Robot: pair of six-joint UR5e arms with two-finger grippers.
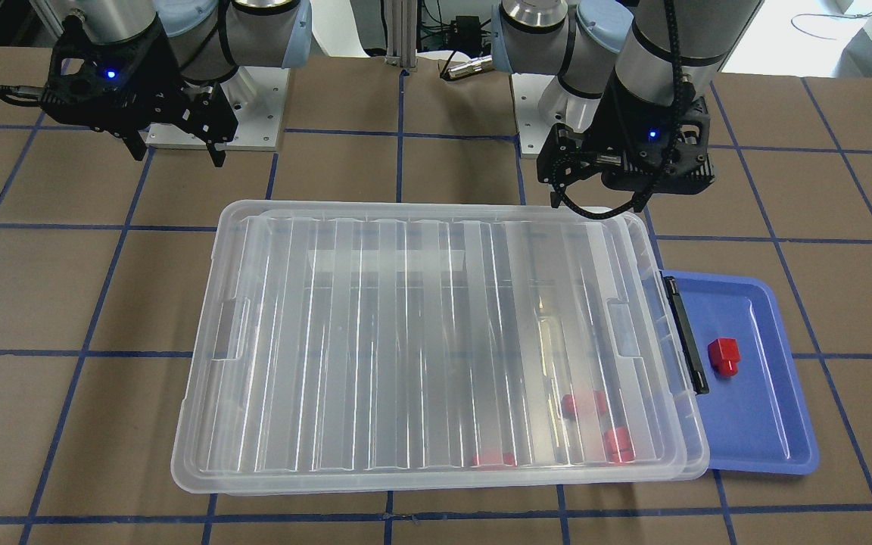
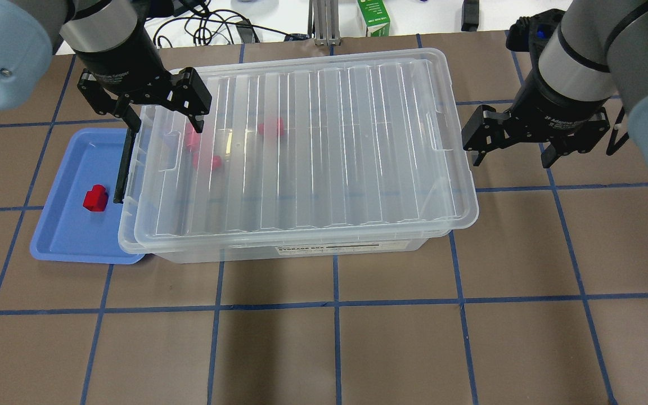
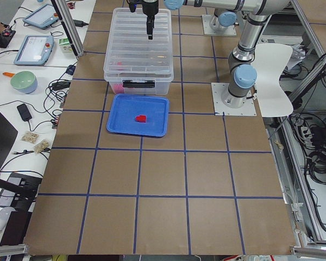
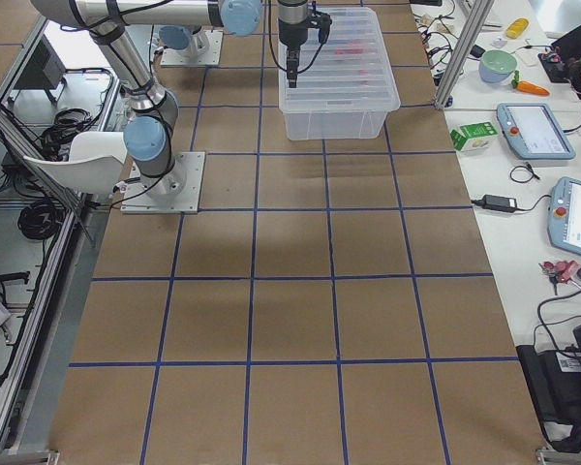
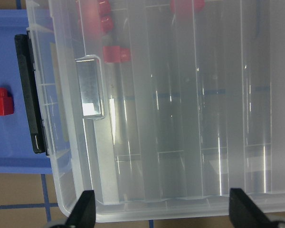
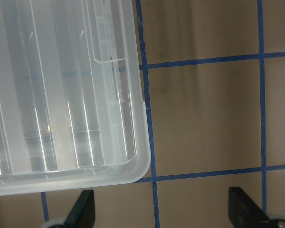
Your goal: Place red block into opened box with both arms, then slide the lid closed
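A red block (image 2: pixel 95 198) lies on the blue tray (image 2: pixel 59 236) beside the box's black bar (image 2: pixel 124 163). The clear box (image 2: pixel 301 251) is almost wholly covered by the ribbed lid (image 2: pixel 313 157), which sits shifted toward my right arm's side; only a narrow strip by the bar is uncovered. Three more red blocks (image 2: pixel 270 126) show through the lid near that end. My left gripper (image 2: pixel 163 121) hangs open above the lid's end by the bar and holds nothing. Off the opposite end, over bare table, my right gripper (image 2: pixel 511 162) is open and holds nothing.
The blue tray (image 1: pixel 769 424) is tucked partly under the box's end. A green carton (image 2: pixel 373 19) and cables lie beyond the table's far edge. Side benches carry tablets (image 3: pixel 37 49) and a bowl (image 3: pixel 23 81). Brown table with blue tape lines surrounds the box.
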